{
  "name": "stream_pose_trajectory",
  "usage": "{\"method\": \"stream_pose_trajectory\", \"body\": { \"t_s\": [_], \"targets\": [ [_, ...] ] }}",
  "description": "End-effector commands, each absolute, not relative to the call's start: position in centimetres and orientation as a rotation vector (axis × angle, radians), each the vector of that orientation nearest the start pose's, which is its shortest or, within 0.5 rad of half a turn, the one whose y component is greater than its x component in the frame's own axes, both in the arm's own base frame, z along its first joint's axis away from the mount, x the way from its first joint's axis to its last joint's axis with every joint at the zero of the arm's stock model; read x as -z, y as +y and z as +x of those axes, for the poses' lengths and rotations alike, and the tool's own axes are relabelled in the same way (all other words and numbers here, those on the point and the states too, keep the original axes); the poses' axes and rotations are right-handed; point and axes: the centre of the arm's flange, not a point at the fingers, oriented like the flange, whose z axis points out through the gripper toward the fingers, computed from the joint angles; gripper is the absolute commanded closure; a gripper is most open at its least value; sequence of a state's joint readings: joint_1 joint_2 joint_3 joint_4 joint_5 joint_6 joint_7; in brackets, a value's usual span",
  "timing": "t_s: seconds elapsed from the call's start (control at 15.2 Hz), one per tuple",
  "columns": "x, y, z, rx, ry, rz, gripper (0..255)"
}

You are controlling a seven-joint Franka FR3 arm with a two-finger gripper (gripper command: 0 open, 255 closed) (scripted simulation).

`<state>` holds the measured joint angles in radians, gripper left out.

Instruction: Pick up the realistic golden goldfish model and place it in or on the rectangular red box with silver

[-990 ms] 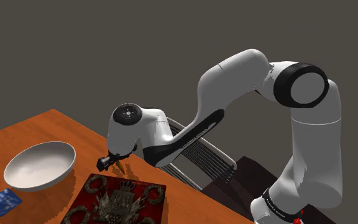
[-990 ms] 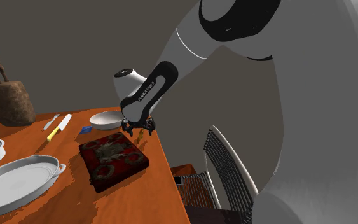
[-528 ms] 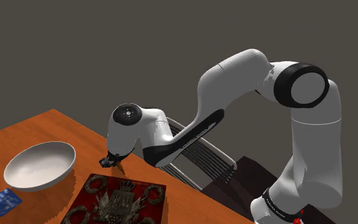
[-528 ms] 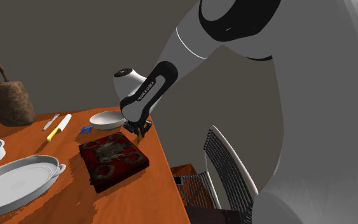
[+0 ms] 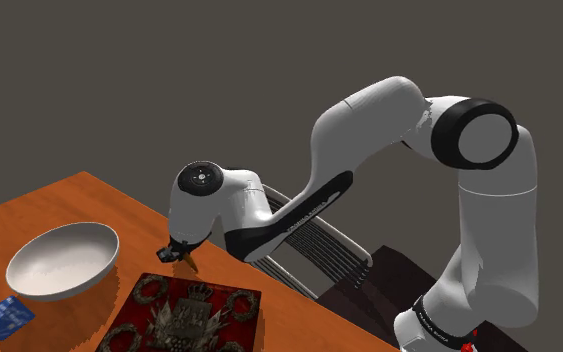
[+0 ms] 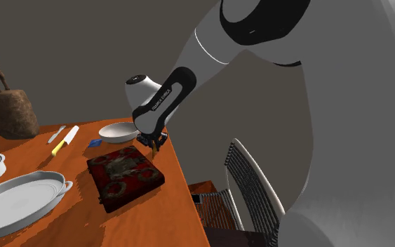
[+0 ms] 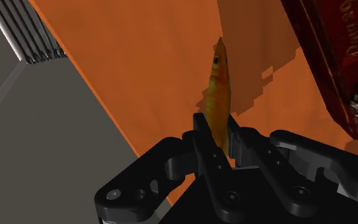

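Note:
A thin golden-orange goldfish (image 7: 219, 95) stands edge-on between the two black fingers (image 7: 204, 143) of my gripper (image 7: 217, 135), which is shut on its tail end. Its head points away from the hand over the orange table (image 7: 139, 70). In the shoulder view the gripper (image 5: 181, 256) sits low over the table just beyond the far edge of the red box (image 5: 184, 315) with silver ornament. In the second exterior view the gripper (image 6: 151, 144) hangs just behind the red box (image 6: 124, 175), and the fish (image 6: 153, 149) is a small orange sliver under it.
A white bowl (image 5: 62, 260) and a blue card (image 5: 5, 317) lie toward the shoulder view's left. White dishes (image 6: 17, 200), a knife (image 6: 64, 140) and a brown statue (image 6: 10, 105) occupy the second exterior view's left. A wire-backed chair (image 6: 255, 189) stands by the table edge.
The fingers stood open around the fish one second ago and have closed on it. The arm has hardly moved.

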<state>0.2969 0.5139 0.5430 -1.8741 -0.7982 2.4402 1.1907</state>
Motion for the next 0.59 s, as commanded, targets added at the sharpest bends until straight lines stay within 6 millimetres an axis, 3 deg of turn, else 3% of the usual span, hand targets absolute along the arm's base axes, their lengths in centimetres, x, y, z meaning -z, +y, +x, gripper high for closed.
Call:
{"method": "stream_pose_trajectory", "body": {
  "t_s": [0.0,0.53],
  "targets": [
    [-29.2,46.4,45.3,0.541,-0.234,-3.102,255],
    [-33.4,46.4,45.3,0.541,-0.234,-3.102,255]
  ]
}}
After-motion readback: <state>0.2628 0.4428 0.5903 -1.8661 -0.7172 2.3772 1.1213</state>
